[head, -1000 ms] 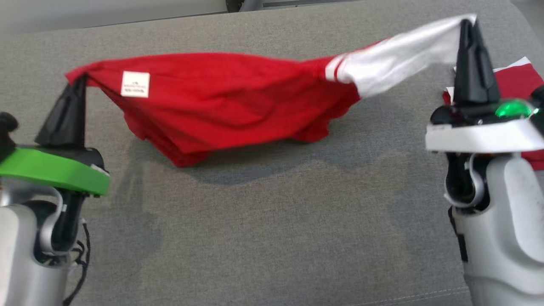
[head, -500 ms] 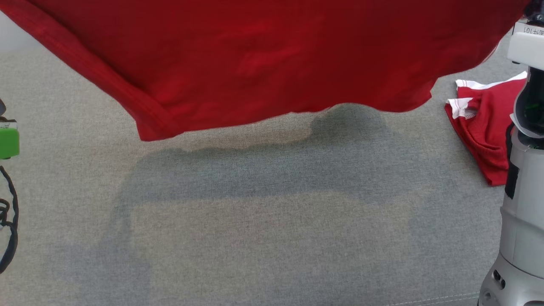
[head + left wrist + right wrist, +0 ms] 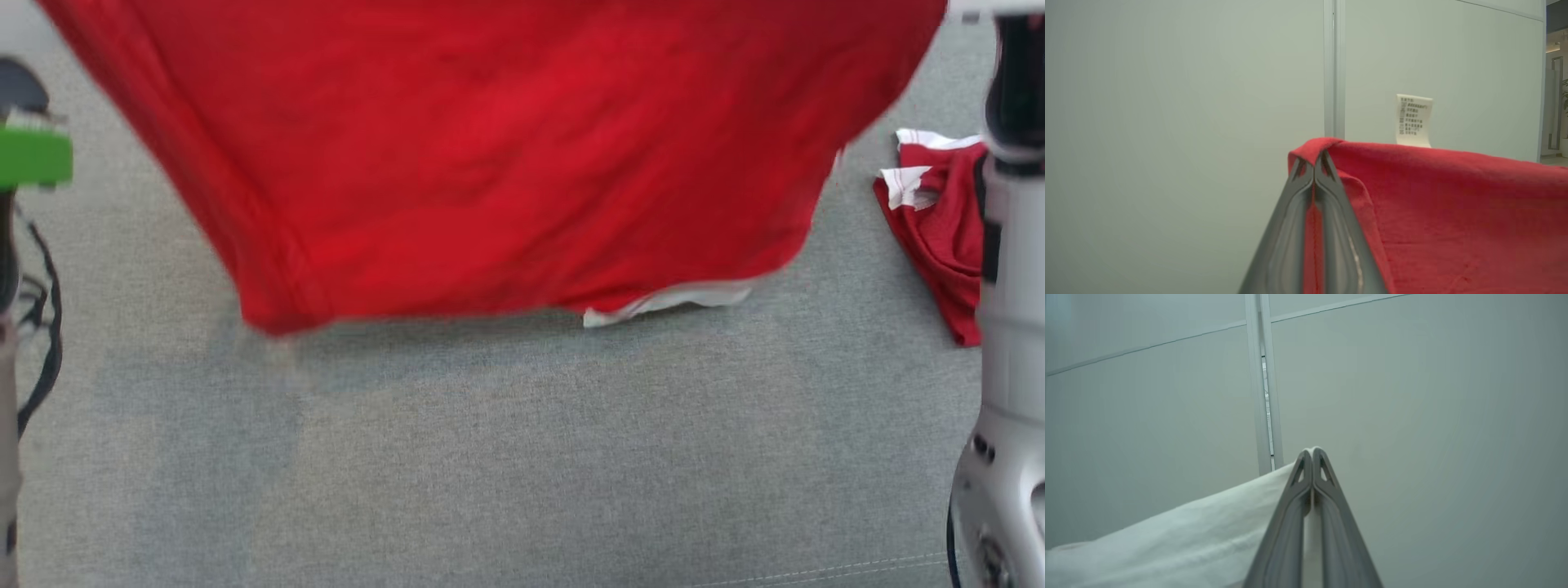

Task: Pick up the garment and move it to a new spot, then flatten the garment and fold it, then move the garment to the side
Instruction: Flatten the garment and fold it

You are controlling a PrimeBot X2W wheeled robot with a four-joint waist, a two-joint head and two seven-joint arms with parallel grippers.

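Observation:
The garment [image 3: 506, 155], a red shirt with white sleeve ends, hangs spread in the air across the top of the head view, its lower hem just above the grey surface [image 3: 522, 457]. In the left wrist view my left gripper [image 3: 1314, 157] is shut on a red corner of the garment [image 3: 1453, 212], beside a white care label [image 3: 1413, 120]. In the right wrist view my right gripper [image 3: 1312, 454] is shut on the white sleeve cloth [image 3: 1180, 539]. A white edge [image 3: 665, 300] peeks below the red hem.
A second red and white garment [image 3: 939, 229] lies crumpled at the right, partly behind my right arm [image 3: 1008, 367]. My left arm's green band [image 3: 33, 155] and black cable [image 3: 37, 327] show at the left edge. Pale wall panels [image 3: 1167, 122] stand beyond.
Both grippers have lifted the garment from the surface high into the air, so it now hangs open as a sheet. The hem has swung lower since half a second ago.

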